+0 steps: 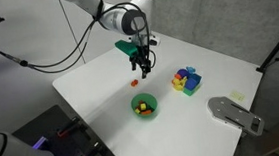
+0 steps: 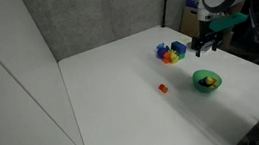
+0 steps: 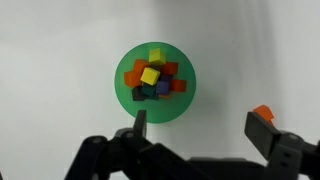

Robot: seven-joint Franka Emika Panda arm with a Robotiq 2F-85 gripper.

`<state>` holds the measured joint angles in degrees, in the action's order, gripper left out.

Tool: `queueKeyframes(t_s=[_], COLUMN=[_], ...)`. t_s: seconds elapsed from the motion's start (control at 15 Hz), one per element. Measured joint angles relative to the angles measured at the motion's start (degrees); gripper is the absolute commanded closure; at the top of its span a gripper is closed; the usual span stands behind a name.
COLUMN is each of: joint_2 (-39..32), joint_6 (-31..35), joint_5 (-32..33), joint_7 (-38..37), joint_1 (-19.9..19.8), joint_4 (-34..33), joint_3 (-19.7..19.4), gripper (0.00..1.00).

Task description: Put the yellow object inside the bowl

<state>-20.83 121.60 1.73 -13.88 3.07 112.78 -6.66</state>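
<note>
The green bowl (image 3: 128, 88) sits on the white table and holds several small coloured blocks. The tiny yellow block (image 3: 150, 76) lies on top of that pile inside the bowl. The bowl also shows in both exterior views (image 1: 144, 107) (image 2: 207, 80). My gripper (image 3: 200, 128) is open and empty. It hangs above the table (image 1: 141, 63) (image 2: 205, 44), behind the bowl and not touching it. In the wrist view its left finger overlaps the bowl's rim.
A tiny red piece (image 1: 133, 83) (image 2: 162, 88) (image 3: 263, 111) lies on the table by my right finger. A blue-green-red-yellow block cluster (image 1: 187, 80) (image 2: 171, 52) stands beyond the bowl. A grey metal part (image 1: 233, 113) lies at the table's edge.
</note>
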Motion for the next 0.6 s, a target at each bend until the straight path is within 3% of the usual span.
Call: queueKeyframes(t_s=[0.6], joint_2=[13.17], joint_6=[-4.04], joint_5=[0.00], joint_7=[2.99], joint_1=[-0.34], joint_4=[4.52], joint_3=[2.42], gripper=[0.00])
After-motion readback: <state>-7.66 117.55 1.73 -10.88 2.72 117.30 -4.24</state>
